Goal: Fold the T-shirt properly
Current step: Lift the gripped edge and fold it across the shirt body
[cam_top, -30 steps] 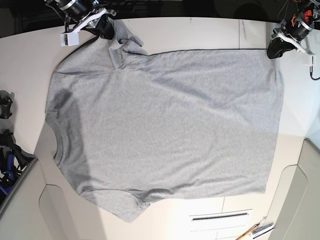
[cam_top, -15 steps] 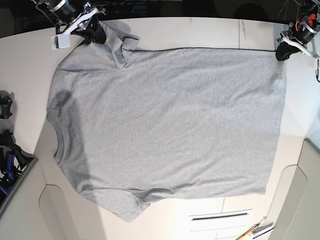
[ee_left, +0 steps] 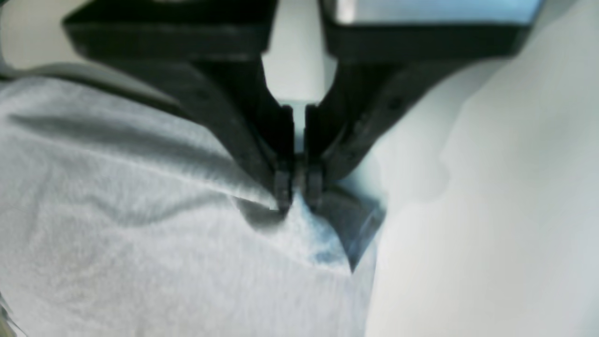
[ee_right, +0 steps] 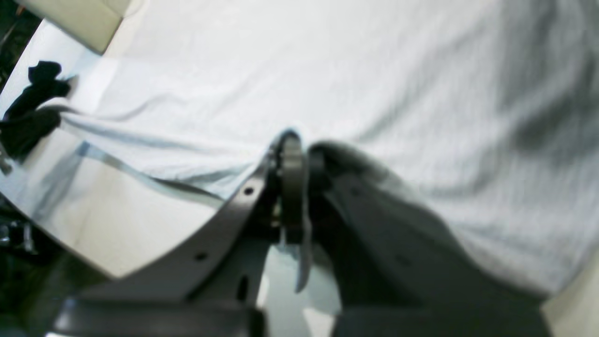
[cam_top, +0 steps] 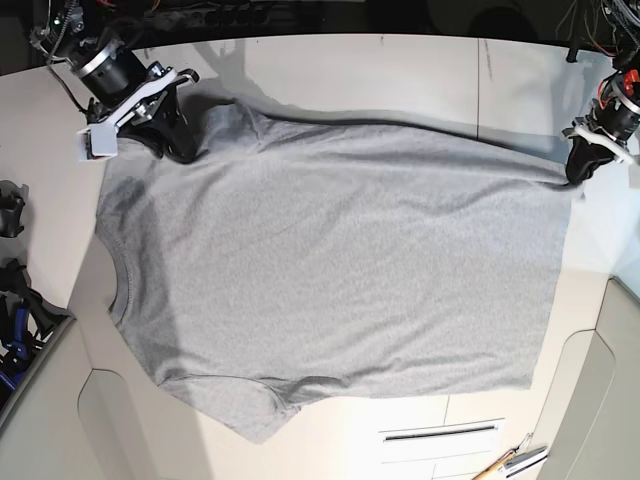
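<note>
The light grey T-shirt (cam_top: pixel 330 270) lies spread on the table, plain side up, neck at the left and hem at the right. Its far edge is lifted off the table. My left gripper (cam_top: pixel 580 168) is shut on the far hem corner; the left wrist view shows the gripper (ee_left: pixel 298 196) pinching the cloth (ee_left: pixel 140 262). My right gripper (cam_top: pixel 180 145) is shut on the cloth at the far sleeve and shoulder; the right wrist view shows the gripper (ee_right: pixel 299 154) closed on a fold of the shirt (ee_right: pixel 374 84). No lettering shows.
The pale table (cam_top: pixel 400 65) runs behind the shirt. Dark clamps and blue cable (cam_top: pixel 15 300) sit at the left edge. A slotted panel (cam_top: pixel 440 432) and a pencil-like tool (cam_top: pixel 505 464) lie at the front right. My other gripper (ee_right: pixel 28 112) shows far off in the right wrist view.
Both grippers have moved toward the front with the shirt's far edge held. The far sleeve and hem corner have come up and forward, and the far edge now sags between them.
</note>
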`<act>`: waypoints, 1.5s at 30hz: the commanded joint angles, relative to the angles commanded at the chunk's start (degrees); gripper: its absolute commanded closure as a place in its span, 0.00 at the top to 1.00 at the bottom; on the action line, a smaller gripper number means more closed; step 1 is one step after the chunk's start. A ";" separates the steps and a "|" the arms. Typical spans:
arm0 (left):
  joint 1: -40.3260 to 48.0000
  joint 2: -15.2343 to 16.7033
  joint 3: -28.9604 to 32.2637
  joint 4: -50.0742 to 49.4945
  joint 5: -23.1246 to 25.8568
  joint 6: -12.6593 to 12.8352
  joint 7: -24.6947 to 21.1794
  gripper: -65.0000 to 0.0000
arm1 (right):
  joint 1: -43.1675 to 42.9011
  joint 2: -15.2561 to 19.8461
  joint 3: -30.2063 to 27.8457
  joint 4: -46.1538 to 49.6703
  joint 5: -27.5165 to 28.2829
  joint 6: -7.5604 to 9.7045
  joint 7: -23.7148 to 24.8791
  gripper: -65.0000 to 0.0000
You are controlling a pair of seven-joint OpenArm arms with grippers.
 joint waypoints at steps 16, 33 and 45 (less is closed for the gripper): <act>-10.88 0.00 0.37 -2.78 13.09 0.00 -6.91 0.00 | 26.91 2.23 -0.02 -19.63 -6.21 3.10 -1.40 0.00; -24.96 0.02 11.74 -18.34 18.82 0.00 -11.56 0.00 | 40.68 2.08 -0.61 -40.09 -8.22 5.62 -1.33 0.00; -24.96 0.13 11.56 -18.29 18.67 0.00 -10.56 0.60 | 40.06 1.86 1.66 -41.42 -9.07 5.16 -1.40 0.56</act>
